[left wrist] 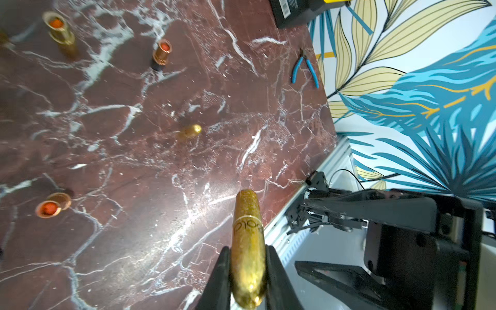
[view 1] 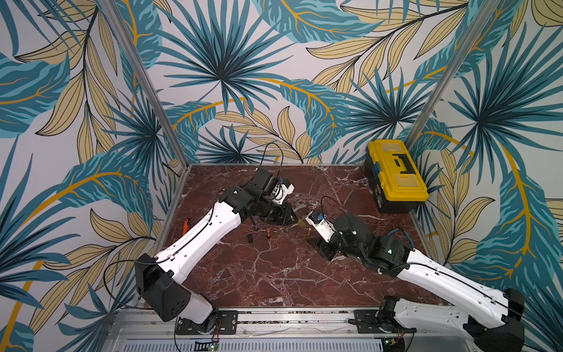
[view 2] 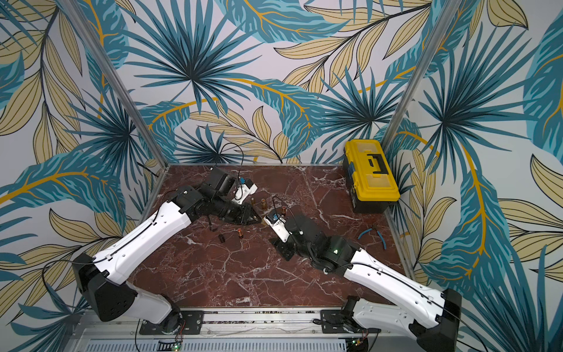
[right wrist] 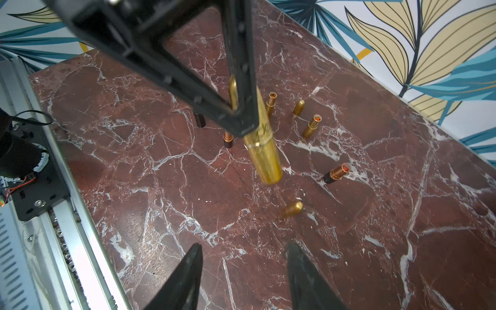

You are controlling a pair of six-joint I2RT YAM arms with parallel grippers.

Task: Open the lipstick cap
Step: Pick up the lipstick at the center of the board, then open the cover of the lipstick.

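Observation:
My left gripper (left wrist: 247, 248) is shut on a gold glitter lipstick (left wrist: 248, 241). The tube is whole, with a thin ring seam and lettering around its middle, and its free end sticks out past the fingertips above the marble table (left wrist: 134, 161). In the right wrist view the same lipstick (right wrist: 264, 153) hangs from the left gripper's black fingers (right wrist: 241, 80), pointing toward my right gripper (right wrist: 245, 249). The right gripper is open, empty, and a short way off from the tube's free end. In a top view the two grippers (view 1: 298, 220) (view 1: 309, 240) meet near the table's middle.
Several open lipsticks stand on the table (right wrist: 311, 124) (right wrist: 338, 173) (left wrist: 162, 52), with loose gold caps (right wrist: 294, 208) (left wrist: 192, 131) lying between them. A yellow toolbox (view 1: 396, 173) sits at the back right corner, and blue pliers (view 2: 373, 233) lie near the right edge.

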